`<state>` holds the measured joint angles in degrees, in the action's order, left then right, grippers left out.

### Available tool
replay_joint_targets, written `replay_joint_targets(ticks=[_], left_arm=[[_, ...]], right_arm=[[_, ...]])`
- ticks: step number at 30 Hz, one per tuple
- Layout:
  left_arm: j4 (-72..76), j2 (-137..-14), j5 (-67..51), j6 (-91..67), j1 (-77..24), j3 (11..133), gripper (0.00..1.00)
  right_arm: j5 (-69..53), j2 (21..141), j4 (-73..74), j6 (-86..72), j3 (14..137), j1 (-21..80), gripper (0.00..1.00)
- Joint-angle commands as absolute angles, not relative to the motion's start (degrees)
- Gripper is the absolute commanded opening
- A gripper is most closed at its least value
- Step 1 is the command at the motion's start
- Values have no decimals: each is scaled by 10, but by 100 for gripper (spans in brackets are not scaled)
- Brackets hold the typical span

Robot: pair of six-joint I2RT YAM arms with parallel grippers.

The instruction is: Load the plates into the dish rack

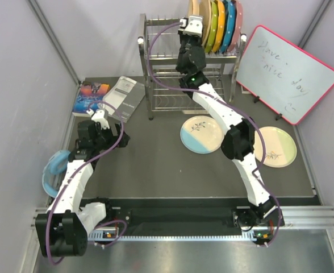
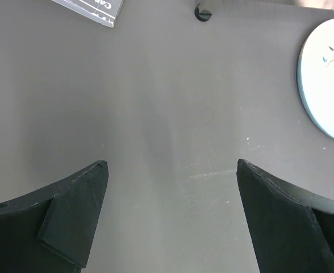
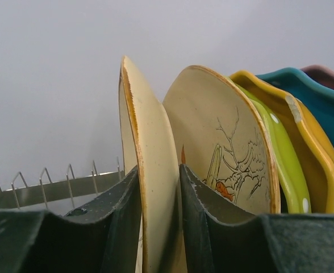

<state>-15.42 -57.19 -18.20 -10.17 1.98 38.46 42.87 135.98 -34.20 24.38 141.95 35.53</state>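
Note:
My right gripper (image 1: pixel 193 25) is opening around an orange-rimmed cream plate (image 3: pixel 150 165), upright on edge at the top tier of the silver wire dish rack (image 1: pixel 167 85). A second orange-tinted plate (image 3: pixel 224 148) with a branch motif stands right of it in the rack. The half light blue plate (image 1: pixel 201 135) lies flat on the table below the rack and also shows in the left wrist view (image 2: pixel 326 79). The pale plate (image 1: pixel 276 147) lies flat further right. My left gripper (image 2: pixel 172 170) is open and empty above bare table at the left.
Green, yellow, blue and pink plates (image 1: pixel 226 25) fill the rack's right end. A whiteboard (image 1: pixel 286 74) leans at the back right. Two books (image 1: pixel 107 96) lie at the back left. A blue object (image 1: pixel 53 170) sits off the left edge.

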Motion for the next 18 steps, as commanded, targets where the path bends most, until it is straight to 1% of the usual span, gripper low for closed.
replay_joint_targets(ticks=[1, 2, 3, 4, 5, 6, 10, 12, 14, 16, 17, 18], left_arm=[[-134, -549, -195, -110, 17, 393, 99], [-134, -544, -198, -103, 17, 395, 99], [-128, -541, -204, -92, 17, 395, 99], [-124, -537, -209, -84, 17, 399, 99], [-118, -530, -217, -72, 18, 399, 99], [-100, -527, -221, -60, 18, 401, 99], [-85, -523, -242, -49, 15, 425, 99], [-92, -523, -245, -54, 15, 442, 99], [-101, -519, -255, -58, 15, 447, 99], [-112, -517, -271, -76, 15, 457, 99], [-119, -512, -318, -78, 15, 460, 99], [-117, -510, -343, -81, 14, 457, 99]], right_arm=[[395, 1278, -401, 288, 1396, 375, 32], [388, 1263, -432, 305, 1363, 390, 33], [381, 1246, -452, 343, 1342, 397, 36], [375, 1211, -468, 364, 1322, 406, 38], [367, 1192, -495, 383, 1280, 423, 39], [364, 1172, -506, 420, 1257, 432, 43], [359, 1048, -523, 475, 1153, 465, 49], [361, 1005, -509, 483, 1085, 469, 52], [371, 946, -498, 485, 1016, 465, 52], [396, 892, -479, 480, 979, 462, 54], [436, 873, -419, 469, 947, 461, 55], [446, 853, -378, 440, 926, 457, 61]])
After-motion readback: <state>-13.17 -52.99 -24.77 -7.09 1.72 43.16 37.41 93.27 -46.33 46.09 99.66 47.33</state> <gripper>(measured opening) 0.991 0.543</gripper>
